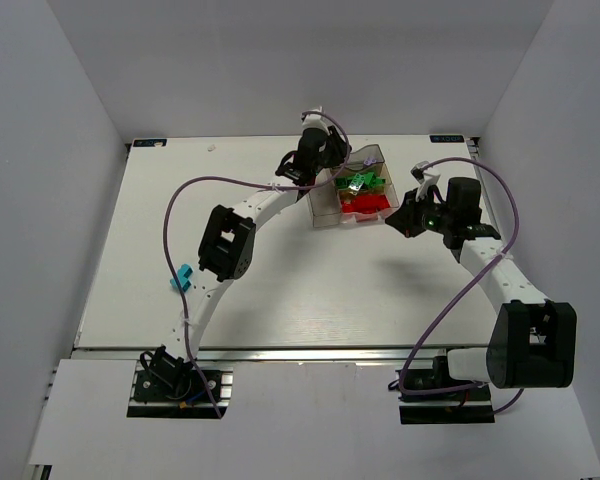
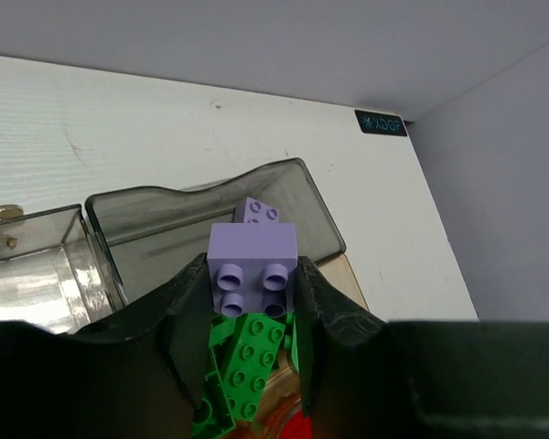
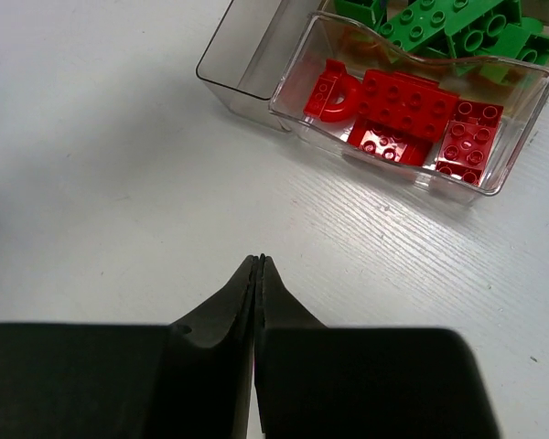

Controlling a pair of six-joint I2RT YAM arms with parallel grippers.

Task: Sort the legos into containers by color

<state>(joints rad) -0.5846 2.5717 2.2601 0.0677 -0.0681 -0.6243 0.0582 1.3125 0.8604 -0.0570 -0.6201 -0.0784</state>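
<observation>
The left pincer was clamped on a lilac brick, one finger pressed on each side of it, studs facing the wrist camera. It hung over the containers, above the far end of the block, where a second lilac brick lay tilted inside a smoky clear compartment. Right under the held brick sat a heap of green legos, and a patch of red showed at the bottom edge of that view. From above, the left pincer stood at the far left corner of the containers, which rested toward the back of the white bench. The right pincer was shut on nothing, its tips pressed together over bare bench, near the containers but apart from them. The compartment closest to it held the red legos, with green legos in the one behind. In the overhead view the right pincer sat just right of the block. Two teal bricks lay on the bench well to the left, beside the left arm.
</observation>
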